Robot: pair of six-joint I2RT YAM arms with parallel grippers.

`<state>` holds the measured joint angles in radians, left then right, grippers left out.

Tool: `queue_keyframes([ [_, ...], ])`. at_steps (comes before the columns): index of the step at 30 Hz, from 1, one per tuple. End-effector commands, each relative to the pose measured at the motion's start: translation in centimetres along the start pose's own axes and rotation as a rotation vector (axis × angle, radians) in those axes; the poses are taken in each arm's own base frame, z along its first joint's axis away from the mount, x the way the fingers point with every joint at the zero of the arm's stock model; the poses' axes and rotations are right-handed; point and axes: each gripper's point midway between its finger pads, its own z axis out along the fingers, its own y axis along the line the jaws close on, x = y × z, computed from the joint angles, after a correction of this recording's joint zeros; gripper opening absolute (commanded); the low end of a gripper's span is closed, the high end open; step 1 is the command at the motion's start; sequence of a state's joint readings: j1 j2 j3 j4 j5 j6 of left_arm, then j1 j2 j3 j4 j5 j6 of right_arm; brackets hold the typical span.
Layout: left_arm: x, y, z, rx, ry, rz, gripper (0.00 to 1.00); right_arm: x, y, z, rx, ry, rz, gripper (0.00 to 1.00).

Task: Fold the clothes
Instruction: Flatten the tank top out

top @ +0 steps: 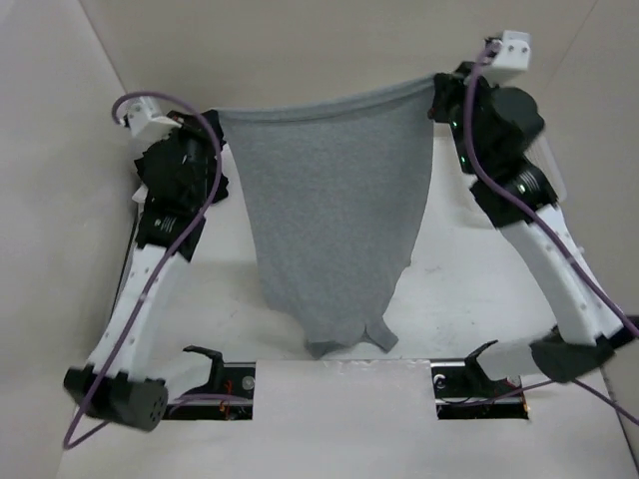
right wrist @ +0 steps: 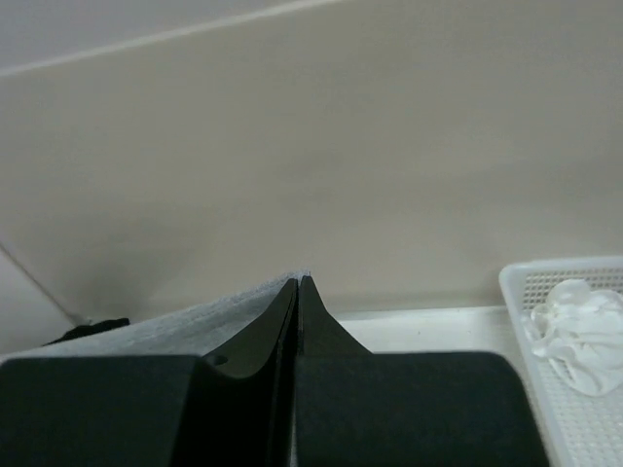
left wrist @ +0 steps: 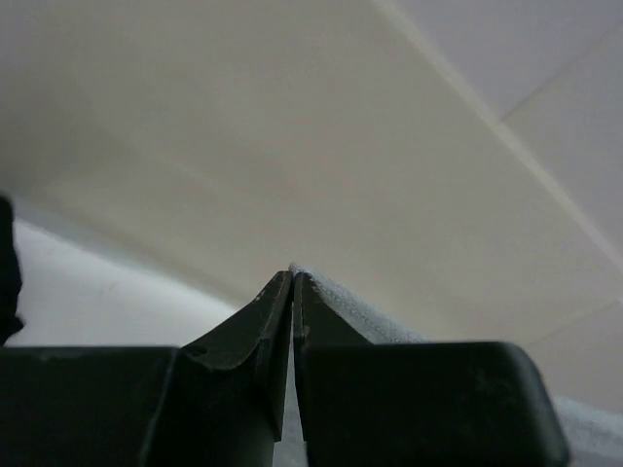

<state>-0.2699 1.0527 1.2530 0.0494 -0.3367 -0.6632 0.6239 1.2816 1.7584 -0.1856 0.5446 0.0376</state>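
The left fingers (left wrist: 258,326) are closed on a thin edge of the grey tank top (top: 334,210), whose knit hem is seen emerging just past the tips. The right fingers (right wrist: 321,336) are likewise pressed shut, on the opposite corner of the same edge. Between the two arms the garment is held raised and stretched along that edge. Its body hangs down and narrows to what appear to be the straps, low over the counter (top: 469,289) near the arm bases.

The fabric is judged light, soft and limp. No shape will be kept by it unless tension is applied, and slipping out of a shallow pinch is possible. Hold is best taken at the hem corners or at the straps, so that the edges can be laid flat. A white basket (right wrist: 545,280) with a pale bundle (right wrist: 574,331) inside is seen off to the right.
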Motion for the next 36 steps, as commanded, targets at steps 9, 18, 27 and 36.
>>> queue_keyframes([
  [9, -6.5, -2.3, 10.9, 0.085, -0.086, -0.066, 0.03, -4.5, 1.2, 11.2, -0.141, -0.04, 0.137, 0.0],
  [18, -12.7, -4.0, 7.9, 0.138, -0.204, -0.023, 0.03, -8.1, 1.6, 9.0, -0.192, -0.106, 0.168, 0.0],
  [27, -4.7, 3.2, 0.9, 0.022, -0.124, -0.021, 0.04, 5.5, -0.2, 3.4, -0.154, 0.155, 0.1, 0.0],
  [36, 6.2, 13.6, -12.3, -0.162, 0.118, -0.033, 0.04, 20.6, -0.4, -12.0, -0.226, 0.411, 0.239, 0.0],
])
